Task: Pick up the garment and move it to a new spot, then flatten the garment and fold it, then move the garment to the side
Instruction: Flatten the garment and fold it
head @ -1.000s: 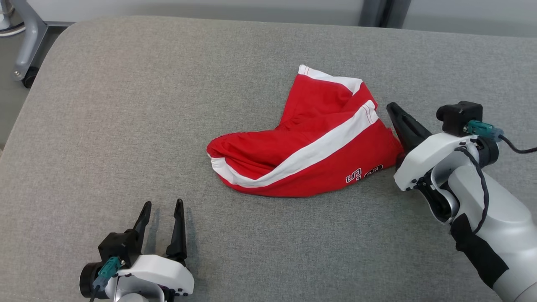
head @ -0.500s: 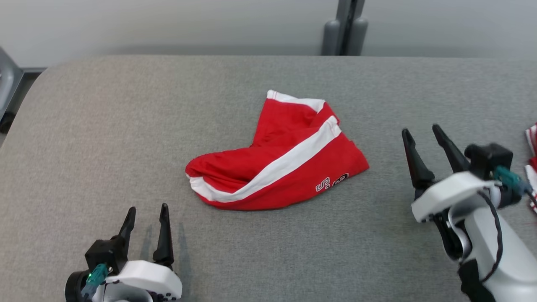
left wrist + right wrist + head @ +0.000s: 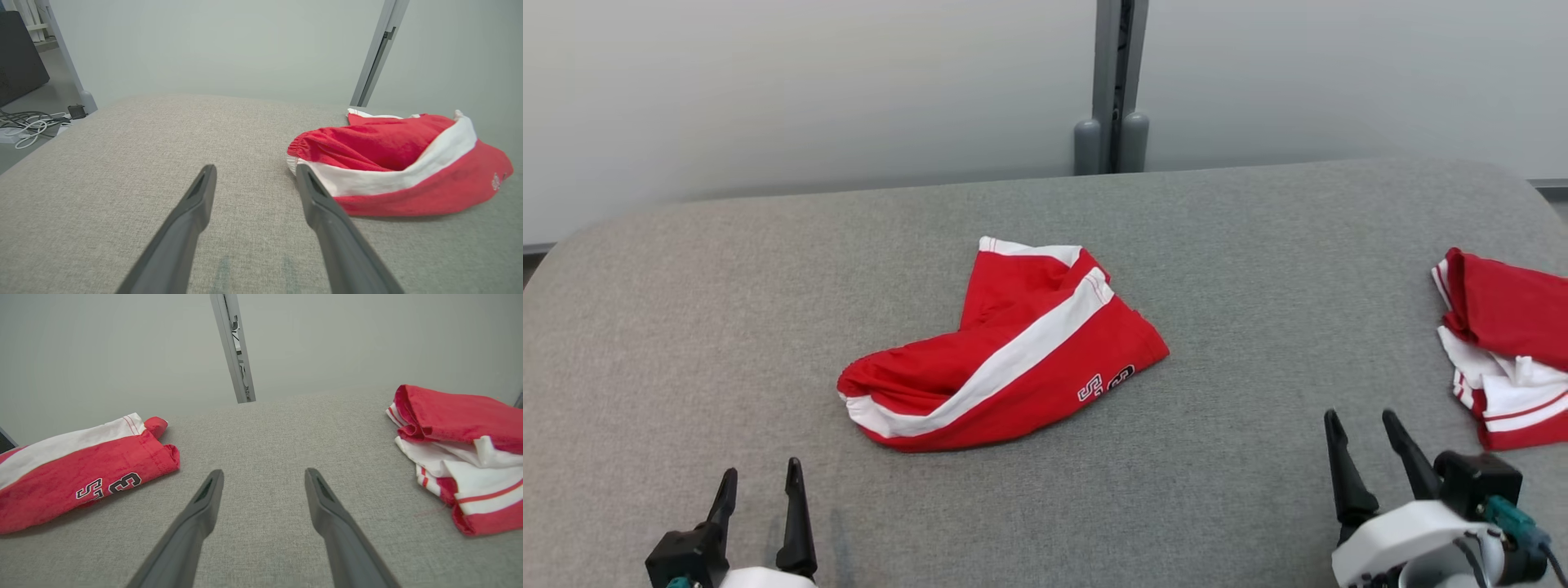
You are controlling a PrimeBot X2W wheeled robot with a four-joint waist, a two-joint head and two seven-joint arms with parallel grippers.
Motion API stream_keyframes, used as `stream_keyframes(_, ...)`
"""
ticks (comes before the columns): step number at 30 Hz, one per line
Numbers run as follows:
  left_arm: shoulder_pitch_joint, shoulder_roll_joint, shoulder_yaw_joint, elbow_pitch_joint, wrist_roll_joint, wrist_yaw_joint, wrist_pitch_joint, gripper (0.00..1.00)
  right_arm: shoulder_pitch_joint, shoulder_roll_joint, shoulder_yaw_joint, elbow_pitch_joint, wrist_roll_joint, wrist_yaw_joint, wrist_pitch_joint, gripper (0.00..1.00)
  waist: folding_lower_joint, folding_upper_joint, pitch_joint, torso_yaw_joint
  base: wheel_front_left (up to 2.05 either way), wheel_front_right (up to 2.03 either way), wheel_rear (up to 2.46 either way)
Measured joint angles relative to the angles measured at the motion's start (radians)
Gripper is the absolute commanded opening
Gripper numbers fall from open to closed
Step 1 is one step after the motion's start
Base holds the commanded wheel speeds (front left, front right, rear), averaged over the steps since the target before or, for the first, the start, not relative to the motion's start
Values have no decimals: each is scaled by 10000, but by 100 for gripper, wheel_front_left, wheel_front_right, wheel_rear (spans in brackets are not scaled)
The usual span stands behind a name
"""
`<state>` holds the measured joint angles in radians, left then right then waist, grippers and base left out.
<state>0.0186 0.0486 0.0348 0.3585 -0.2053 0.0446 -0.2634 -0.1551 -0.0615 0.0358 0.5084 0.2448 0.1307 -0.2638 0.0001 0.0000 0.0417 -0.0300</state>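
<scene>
Here's the red fabric garment with the broad white stripe (image 3: 1005, 359), lying crumpled just left of the middle of the head view on the grey woven-fabric worktop (image 3: 1258, 269), and nothing is touching it. Black-outlined lettering sits near its lower right hem, and the gathered waistband bunches at its lower left end.

Down in the lower left corner of that view is the left claw (image 3: 760, 469): two long dark fingers spread apart, nothing between them, tips pointing up the frame and well short of the garment. In the left wrist view the garment lies to the right of those fingers, its gathered edge in line with the right-hand fingertip.

Over in the lower right is the right claw (image 3: 1360, 415), also wide open and empty, above bare worktop. Its wrist view puts it between two pieces of cloth. The striped garment's lettered end is at the left edge, and at the right edge lies a second red and white bundle of cloth (image 3: 1503, 343), folded over on itself, with thin red lines on its white part. That bundle sits at the right edge of the head view, well apart from the striped garment.

Behind the worktop stand a pale grey wall (image 3: 809, 98) and a grey upright post (image 3: 1112, 82) at top centre
</scene>
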Motion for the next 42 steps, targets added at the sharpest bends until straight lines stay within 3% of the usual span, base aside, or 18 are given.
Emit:
stream_keyframes(11, 192, 0, -21, 40, 88, -71, 0, 100, 410, 109, 21, 8, -121, 0, 0, 100, 0, 0, -53, -202, 0, 0, 0)
stream_keyframes(20, 15, 0, -328, -42, 125, -84, 0, 100, -303, 117, 431, 121, 215, 0, 2, 100, 0, 0, 373, 21, 0, 0, 0)
stream_keyframes(27, -556, 4, -761, -13, 79, -98, 0, 100, -2324, -217, 1954, 861, 920, 0, 6, 100, 0, 0, 1127, 399, 0, 0, 0)
stream_keyframes(34, -1023, 2, -1260, 96, -127, -113, 0, 100, -4435, -993, 3505, 1657, 2727, 0, 685, 100, -1, 0, 1837, 1056, 0, 0, 0)
stream_keyframes(42, -1298, 0, -1632, 222, -337, -81, 0, 100, -5592, -1887, 5271, 1916, 4686, 0, 1425, 100, 0, 0, 2392, 1769, 0, 0, 0)
